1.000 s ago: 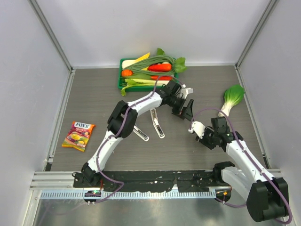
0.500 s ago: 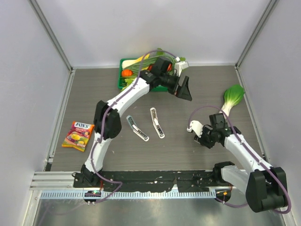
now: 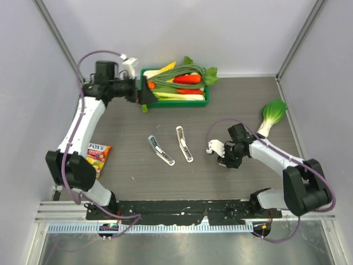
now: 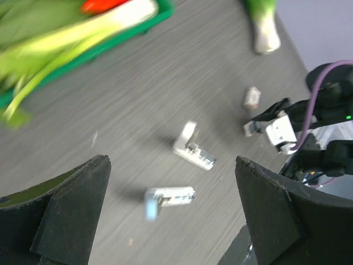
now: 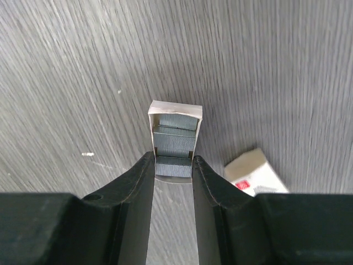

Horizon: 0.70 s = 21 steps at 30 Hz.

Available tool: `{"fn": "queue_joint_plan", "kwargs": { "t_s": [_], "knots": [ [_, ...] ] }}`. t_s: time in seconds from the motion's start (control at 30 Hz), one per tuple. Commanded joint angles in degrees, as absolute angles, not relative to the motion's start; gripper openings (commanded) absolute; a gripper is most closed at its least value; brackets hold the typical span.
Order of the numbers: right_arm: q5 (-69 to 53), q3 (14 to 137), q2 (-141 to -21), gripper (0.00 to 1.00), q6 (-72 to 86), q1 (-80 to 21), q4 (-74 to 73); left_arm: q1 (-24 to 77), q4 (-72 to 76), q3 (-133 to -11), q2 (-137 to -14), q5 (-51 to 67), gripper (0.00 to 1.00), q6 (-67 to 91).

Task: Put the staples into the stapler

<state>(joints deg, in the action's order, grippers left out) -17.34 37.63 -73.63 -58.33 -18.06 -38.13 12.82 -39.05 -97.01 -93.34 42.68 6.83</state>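
The staples [image 5: 173, 144] are grey strips in a small open whitish tray. My right gripper [image 5: 173, 165] is shut on the tray's near end, low over the table. A whitish box with a red print [image 5: 255, 173] lies just right of those fingers. From above, the right gripper [image 3: 225, 159] is right of two open staplers, one white and one with a blue arm, lying apart mid-table. The left wrist view shows the same staplers blurred [image 4: 193, 152] [image 4: 168, 196]. My left gripper [image 3: 145, 95] [image 4: 171, 160] is open and empty, raised at the back left by the green tray.
A green tray [image 3: 144, 74] of vegetables stands at the back. A bok choy [image 3: 273, 113] lies at the right. A colourful candy bag [image 3: 95, 155] lies at the left, partly under the left arm. Grey walls enclose the table on three sides.
My left arm has swung from the middle of the table to the back and then far left, still open. The right gripper has moved left towards the staplers with the staples.
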Motion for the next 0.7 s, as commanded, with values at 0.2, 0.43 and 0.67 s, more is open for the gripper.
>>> {"fn": "queue_joint_plan", "kwargs": {
  "t_s": [0.2, 0.43, 0.67],
  "knots": [
    [-13.01, 53.52, -87.36, 0.41, -61.35, -24.96, -40.69, -9.22, -45.88, -76.39, -69.11, 46.41, 1.0, -3.77],
    [-8.62, 55.72, -90.18, 0.55, -63.46, -27.6, -41.31, -11.07, -43.17, -66.02, -63.2, 47.01, 1.0, -3.7],
    [-6.07, 56.77, -83.85, 0.56, -51.88, -27.51, -38.67, -13.45, -40.43, -63.63, -59.68, 48.43, 1.0, -1.06]
  ]
}}
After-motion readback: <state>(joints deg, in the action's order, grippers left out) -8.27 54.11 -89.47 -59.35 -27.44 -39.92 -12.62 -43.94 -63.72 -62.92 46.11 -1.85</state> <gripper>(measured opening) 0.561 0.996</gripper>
